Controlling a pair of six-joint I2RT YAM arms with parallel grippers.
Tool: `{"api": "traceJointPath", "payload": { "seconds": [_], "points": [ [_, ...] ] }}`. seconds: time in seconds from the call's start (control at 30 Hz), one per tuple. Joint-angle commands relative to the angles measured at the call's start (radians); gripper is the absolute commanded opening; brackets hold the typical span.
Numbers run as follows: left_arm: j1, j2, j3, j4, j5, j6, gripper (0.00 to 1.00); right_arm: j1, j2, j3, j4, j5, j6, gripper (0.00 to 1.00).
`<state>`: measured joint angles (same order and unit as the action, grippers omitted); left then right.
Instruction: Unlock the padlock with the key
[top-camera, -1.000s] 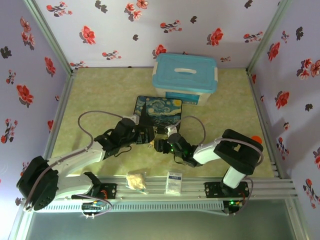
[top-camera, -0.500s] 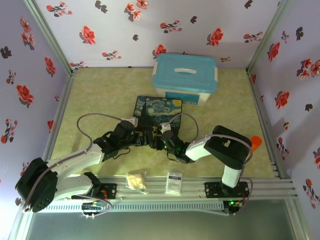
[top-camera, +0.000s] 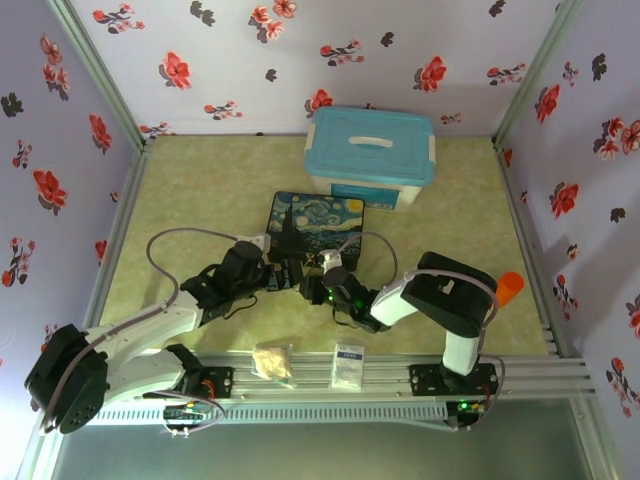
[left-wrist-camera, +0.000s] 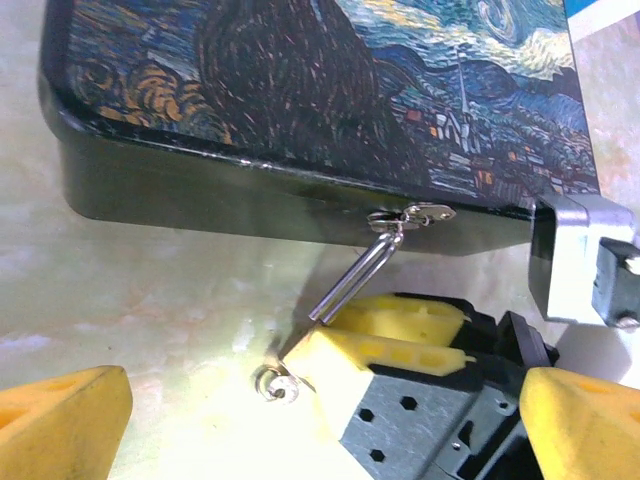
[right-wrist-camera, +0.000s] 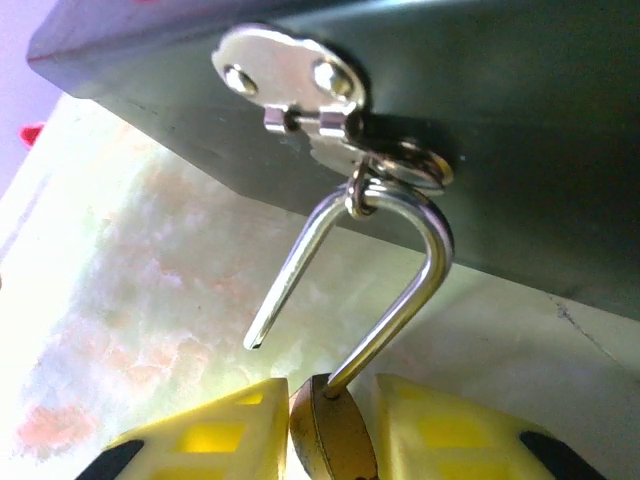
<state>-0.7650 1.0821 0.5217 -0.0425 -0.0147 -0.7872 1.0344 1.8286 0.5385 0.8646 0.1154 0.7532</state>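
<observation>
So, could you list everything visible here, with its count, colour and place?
painted tin box: one, dark blue, table centre.
lidded plastic container: one, teal and white, behind the box.
small brass padlock: one, brass with silver shackle, hanging on the clasp.
metal clasp: one, silver, box's front wall.
small metal key: one, greyish, in the padlock's keyhole, at the right pincer's fingertips.
flat packet: one, white, near rail.
crumpled lump: one, beige, left of the packet.
orange object: one, orange, table's right edge.
left pincer: one, yellow fingers, open, before the box.
right pincer: one, yellow fingers, closed on the padlock.
</observation>
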Motion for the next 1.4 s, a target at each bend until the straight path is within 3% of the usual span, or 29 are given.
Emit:
{"api": "traceJointPath", "payload": {
  "seconds": [0.0, 0.17, 0.5, 0.67, 0.8, 0.9, 1.13, 1.37],
  "points": [
    [0.013, -0.007, -0.003, -0.015, -0.022, 0.006, 1.00, -0.003, 0.054, -0.065, 0.002, -0.050, 0.119, 0.25],
    [0.020, 0.005, 0.002, -0.008, -0.023, 0.021, 1.00, -0.026, 0.102, -0.130, 0.238, -0.060, 0.213, 0.15],
    [0.107, 0.049, 0.070, -0.014, -0.077, 0.142, 1.00, -0.043, 0.164, -0.166, 0.368, -0.045, 0.278, 0.07],
    [0.127, 0.147, 0.161, -0.012, -0.153, 0.232, 1.00, -0.043, 0.190, -0.163, 0.445, -0.016, 0.328, 0.03],
    [0.163, 0.256, 0.214, 0.034, -0.151, 0.272, 1.00, -0.043, 0.220, -0.168, 0.500, 0.031, 0.368, 0.02],
    [0.145, 0.322, 0.282, -0.006, -0.235, 0.336, 1.00, -0.041, 0.231, -0.181, 0.521, 0.078, 0.401, 0.01],
    [0.142, 0.450, 0.340, -0.065, -0.250, 0.378, 0.82, -0.031, 0.234, -0.151, 0.522, 0.107, 0.434, 0.01],
    [0.141, 0.452, 0.284, -0.022, -0.186, 0.358, 0.69, -0.018, 0.208, -0.164, 0.522, 0.251, 0.488, 0.00]
  ]
}}
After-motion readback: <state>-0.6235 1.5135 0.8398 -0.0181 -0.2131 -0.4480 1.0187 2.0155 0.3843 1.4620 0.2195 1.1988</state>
